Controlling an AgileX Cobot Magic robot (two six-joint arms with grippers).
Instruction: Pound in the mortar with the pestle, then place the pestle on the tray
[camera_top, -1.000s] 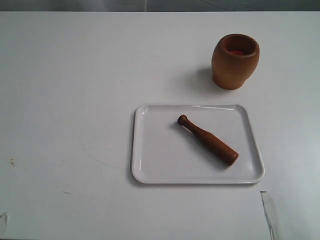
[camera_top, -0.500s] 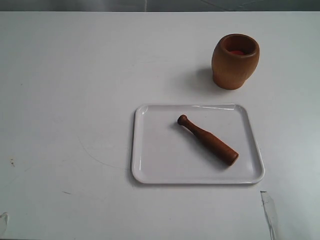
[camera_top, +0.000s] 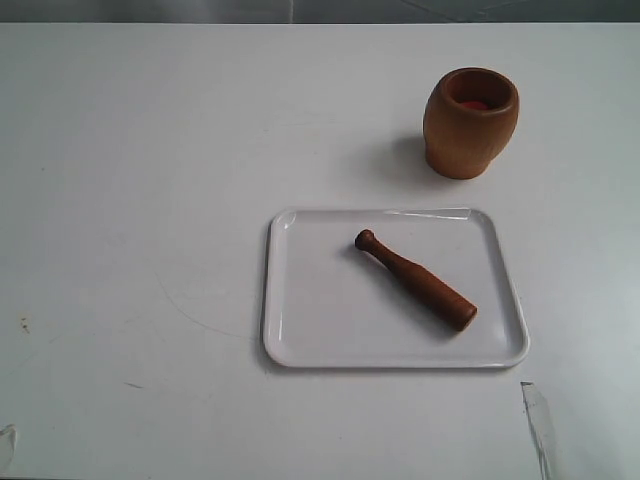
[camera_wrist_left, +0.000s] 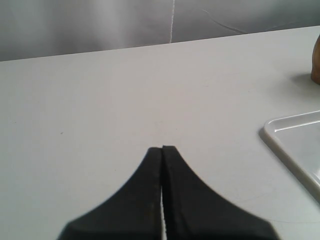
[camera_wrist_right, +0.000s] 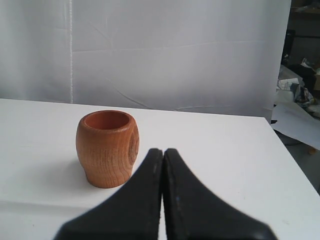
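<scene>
The light brown wooden mortar (camera_top: 470, 122) stands upright on the white table beyond the tray, also seen as the mortar (camera_wrist_right: 107, 148) in the right wrist view. The dark reddish-brown pestle (camera_top: 415, 279) lies diagonally on the white tray (camera_top: 300, 340), its thin knobbed end toward the tray's middle-left. A corner of the tray (camera_wrist_left: 290, 145) shows in the left wrist view. My left gripper (camera_wrist_left: 162, 149) is shut and empty, above bare table. My right gripper (camera_wrist_right: 163, 150) is shut and empty, short of the mortar. Neither arm shows in the exterior view.
The white table (camera_top: 140, 200) stretches wide to the left of the tray. A white curtain (camera_wrist_right: 175, 50) hangs behind the table's far edge. Clutter (camera_wrist_right: 300, 85) sits past the table's side edge in the right wrist view.
</scene>
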